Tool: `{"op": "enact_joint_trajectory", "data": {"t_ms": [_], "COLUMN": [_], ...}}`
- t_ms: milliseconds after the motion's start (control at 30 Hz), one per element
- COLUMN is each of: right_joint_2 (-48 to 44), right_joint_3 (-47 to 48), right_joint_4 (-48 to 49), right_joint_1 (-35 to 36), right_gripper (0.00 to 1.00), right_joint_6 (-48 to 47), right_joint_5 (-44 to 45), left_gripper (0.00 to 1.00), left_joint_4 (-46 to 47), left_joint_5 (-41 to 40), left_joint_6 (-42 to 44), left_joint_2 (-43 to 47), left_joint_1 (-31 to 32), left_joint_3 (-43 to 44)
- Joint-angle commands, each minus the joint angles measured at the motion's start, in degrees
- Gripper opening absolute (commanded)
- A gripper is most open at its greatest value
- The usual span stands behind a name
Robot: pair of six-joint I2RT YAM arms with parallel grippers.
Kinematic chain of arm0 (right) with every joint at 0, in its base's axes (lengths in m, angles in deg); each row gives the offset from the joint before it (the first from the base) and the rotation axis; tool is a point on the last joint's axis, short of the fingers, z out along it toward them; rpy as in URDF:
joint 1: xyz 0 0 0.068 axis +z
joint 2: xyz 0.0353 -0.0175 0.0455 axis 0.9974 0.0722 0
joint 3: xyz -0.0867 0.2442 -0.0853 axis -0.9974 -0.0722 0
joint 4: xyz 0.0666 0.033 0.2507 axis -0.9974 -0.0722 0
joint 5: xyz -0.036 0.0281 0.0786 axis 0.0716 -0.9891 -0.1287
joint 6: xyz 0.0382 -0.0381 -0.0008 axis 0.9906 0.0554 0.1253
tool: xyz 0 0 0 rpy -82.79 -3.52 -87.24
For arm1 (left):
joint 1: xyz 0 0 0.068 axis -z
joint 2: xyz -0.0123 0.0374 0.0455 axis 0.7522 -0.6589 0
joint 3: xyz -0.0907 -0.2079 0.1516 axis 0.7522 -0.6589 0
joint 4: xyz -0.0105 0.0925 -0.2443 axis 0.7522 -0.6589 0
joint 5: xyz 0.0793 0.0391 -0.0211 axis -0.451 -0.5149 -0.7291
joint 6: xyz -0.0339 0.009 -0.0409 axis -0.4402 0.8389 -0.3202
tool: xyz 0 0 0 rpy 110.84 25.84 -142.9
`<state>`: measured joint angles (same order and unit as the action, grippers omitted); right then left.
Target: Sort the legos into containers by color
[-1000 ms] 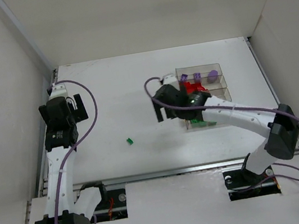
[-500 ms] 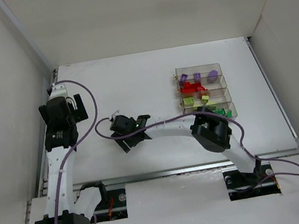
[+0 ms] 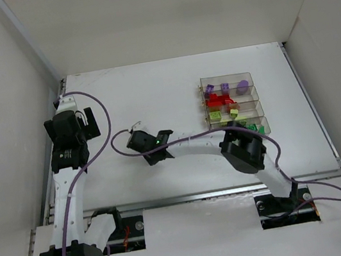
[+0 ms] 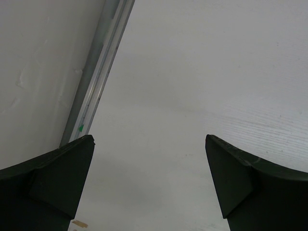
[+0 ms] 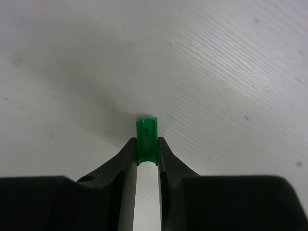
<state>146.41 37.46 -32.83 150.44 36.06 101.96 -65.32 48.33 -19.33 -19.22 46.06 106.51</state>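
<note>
The right arm (image 3: 194,145) is reaching from its base at the near right edge leftward across the surface (image 3: 152,92), its elbow bending in front of the near end of the containers (image 3: 252,76). At the middle of the surface the right hand (image 5: 147,140) is pinching a single dark green lego (image 5: 147,126). The fingers (image 5: 126,155) are pressing on its two sides, and they are nearly closed with only the brick's width between them. About half of the brick is sticking out past the fingertips, on the far side. From the wrist view I cannot tell whether it is resting on the surface or hanging just above it. From above, the hand is covering it completely. This brick is sitting well apart from the containers, to their left.

Farther back on the left, the left arm (image 3: 66,183) is rising along the left wall. The left hand (image 4: 149,138) is hanging open, fingers spread wide over bare surface beside the metal rail (image 4: 98,77), with nothing between them.

On the right, the four bins are standing side by side in one block. The nearest is holding dark green legos (image 3: 255,129), and the next is holding yellow-green legos (image 3: 226,116). Red legos (image 3: 219,100) are filling the third, and purple legos (image 3: 223,86) are lying in the farthest.
</note>
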Motion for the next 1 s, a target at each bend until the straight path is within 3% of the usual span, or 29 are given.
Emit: {"op": "enact_joint_trajectory", "data": {"t_ms": [0,133,300,600,700,733,767,967], "right_joint_2": [-13.63,-30.07,-42.91,-46.09,-47.68,-47.68,-48.37,-58.82], "right_joint_3": [-5.08,-20.54,-35.65,-43.24,-44.56,-44.56,-44.56,-40.61], "right_joint_4": [-1.50,-2.73,-4.67,-4.33,-2.65,-2.65,-3.17,-6.68], "right_joint_1": [-2.34,-13.47,-22.03,-29.84,-30.47,-30.47,-30.47,-31.00], "right_gripper": [0.00,0.00,0.00,0.00,0.49,0.70,1.00,1.00], "right_joint_6": [6.91,12.99,11.08,11.50,11.50,11.50,11.50,12.81], "right_joint_5": [7.75,11.35,12.07,8.30,6.97,6.97,6.97,12.22], "left_gripper": [1.00,1.00,1.00,1.00,1.00,1.00,1.00,1.00], "left_joint_4": [1.29,1.29,1.29,1.29,1.29,1.29,1.29,1.29], "left_joint_5": [-0.81,-0.81,-0.81,-0.28,-0.28,-0.28,-0.28,0.24], "left_joint_6": [0.18,0.18,0.18,0.18,0.71,0.71,0.71,0.71], "left_joint_2": [0.38,0.38,0.38,0.90,0.91,0.91,0.91,1.44], "left_joint_1": [-0.18,-0.18,-0.18,-0.18,-0.18,-0.18,-0.18,-0.71], "left_joint_3": [0.38,-0.15,-0.15,-0.15,-0.15,-0.15,-0.15,-0.15]}}
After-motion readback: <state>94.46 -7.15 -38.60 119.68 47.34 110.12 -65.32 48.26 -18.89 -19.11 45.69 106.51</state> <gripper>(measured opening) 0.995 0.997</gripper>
